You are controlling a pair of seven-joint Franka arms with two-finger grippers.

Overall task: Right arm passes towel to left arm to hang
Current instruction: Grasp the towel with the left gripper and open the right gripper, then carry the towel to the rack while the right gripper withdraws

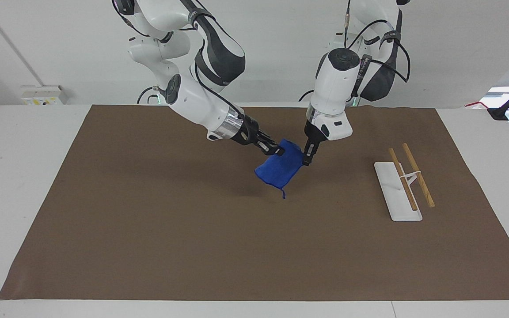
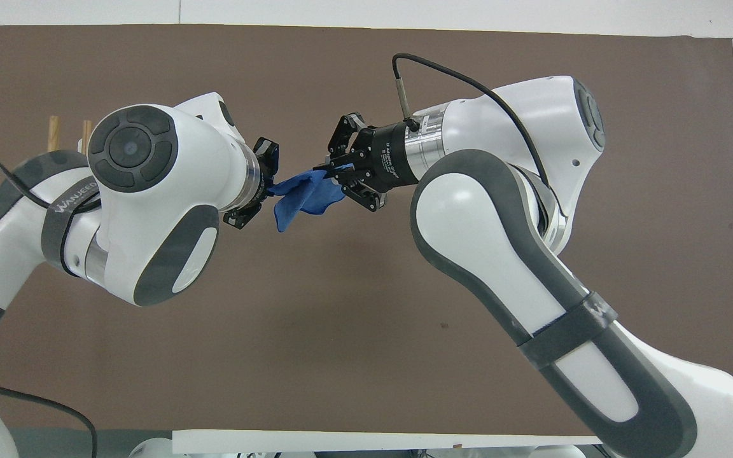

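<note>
Right pincer (image 1: 277,151) is clamped on towel (image 1: 279,169), held in air above counter (image 1: 148,221). Left pincer (image 1: 306,158) is at towel's other top corner; grip can't be told. If released too soon, towel could be dropped, w/ rack (image 1: 402,183) never reached.

- A white table (image 1: 24,176) carries a large brown mat (image 1: 170,238) covering most of its top.
- On the mat, toward the left arm's end, stands a white-based rack (image 1: 396,192) with two wooden rails.
</note>
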